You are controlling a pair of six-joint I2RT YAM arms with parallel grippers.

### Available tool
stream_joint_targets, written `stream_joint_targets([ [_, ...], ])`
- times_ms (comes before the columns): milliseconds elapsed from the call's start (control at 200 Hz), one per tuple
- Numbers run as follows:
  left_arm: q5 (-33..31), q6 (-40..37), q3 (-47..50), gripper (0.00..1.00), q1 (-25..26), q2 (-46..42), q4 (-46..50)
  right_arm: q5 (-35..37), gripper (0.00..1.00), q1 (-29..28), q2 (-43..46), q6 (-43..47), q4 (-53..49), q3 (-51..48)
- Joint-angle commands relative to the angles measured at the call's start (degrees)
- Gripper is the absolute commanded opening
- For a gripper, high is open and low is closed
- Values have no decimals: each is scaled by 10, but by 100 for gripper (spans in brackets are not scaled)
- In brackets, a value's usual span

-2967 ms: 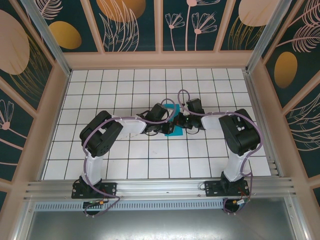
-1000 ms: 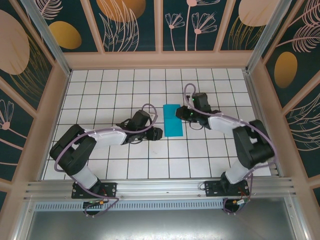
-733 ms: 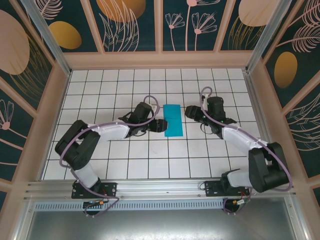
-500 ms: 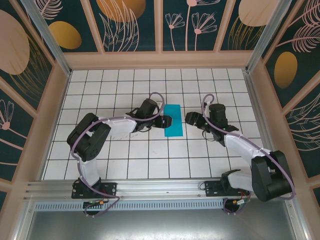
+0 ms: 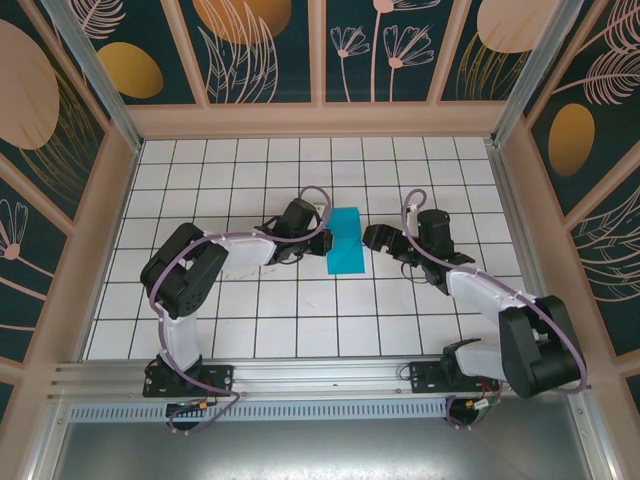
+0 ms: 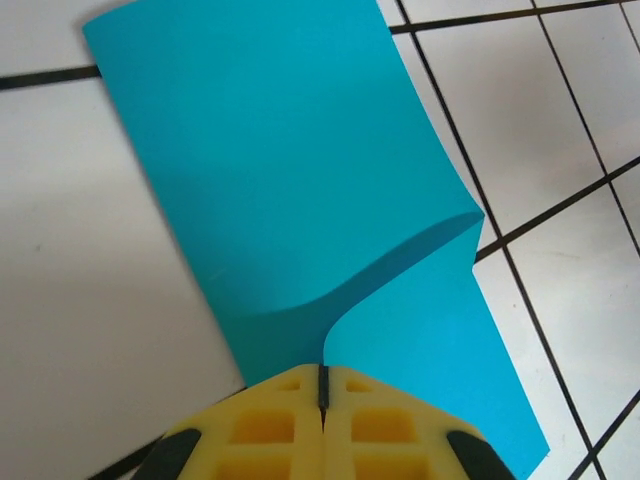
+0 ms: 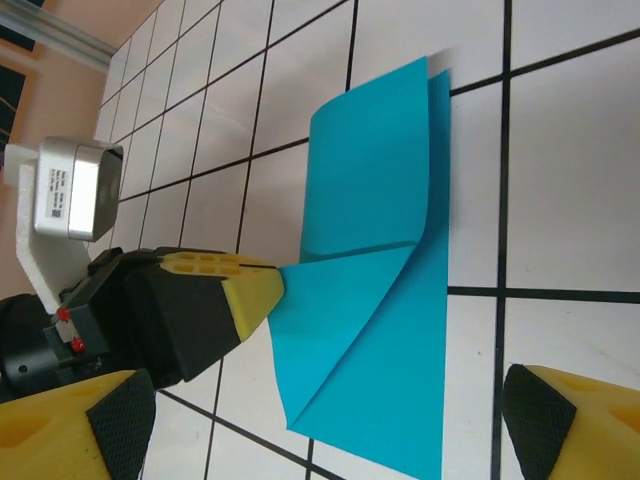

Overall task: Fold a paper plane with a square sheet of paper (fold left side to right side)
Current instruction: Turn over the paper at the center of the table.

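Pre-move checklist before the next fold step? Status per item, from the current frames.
1. Left tool gripping the paper: ok. Its jaws are shut on the edge of one layer.
2. Only the top layer lifted: ok. The flap curls up while the lower layer lies flat on the table.
3. Right tool open: ok. Its jaws are wide, and it sits at the paper's right side.
4. Right tool clear of the paper: ok. Its fingers are apart from the sheet in the right wrist view.
5. Lower layer pinned down: not ok. Nothing presses on it.
6. Flap free of stray creases: cannot tell. A diagonal line shows, either a bend or a crease.
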State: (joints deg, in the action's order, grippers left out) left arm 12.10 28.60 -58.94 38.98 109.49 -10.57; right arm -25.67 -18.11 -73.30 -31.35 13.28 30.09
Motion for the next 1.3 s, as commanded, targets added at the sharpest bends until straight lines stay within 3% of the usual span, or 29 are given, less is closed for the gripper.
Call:
stream_joint_targets([
  [0, -14, -2, 18, 4, -3, -32, -20, -46, 91, -8, -36, -24, 60, 1],
  [360, -30, 0, 29, 3, -3, -58, -20, -61, 75, -38, -178, -48, 85, 79],
  [981, -46, 0, 51, 1, -3, -77, -17, -90, 45, -68, -293, -80, 140, 131],
  [1176, -66, 0, 48, 13, -3, -79, -2, -88, 17, -70, -296, -70, 141, 137],
  [1296, -90, -6, 48, 31, -3, -104, 16, -74, 0, -69, -285, -51, 128, 144],
])
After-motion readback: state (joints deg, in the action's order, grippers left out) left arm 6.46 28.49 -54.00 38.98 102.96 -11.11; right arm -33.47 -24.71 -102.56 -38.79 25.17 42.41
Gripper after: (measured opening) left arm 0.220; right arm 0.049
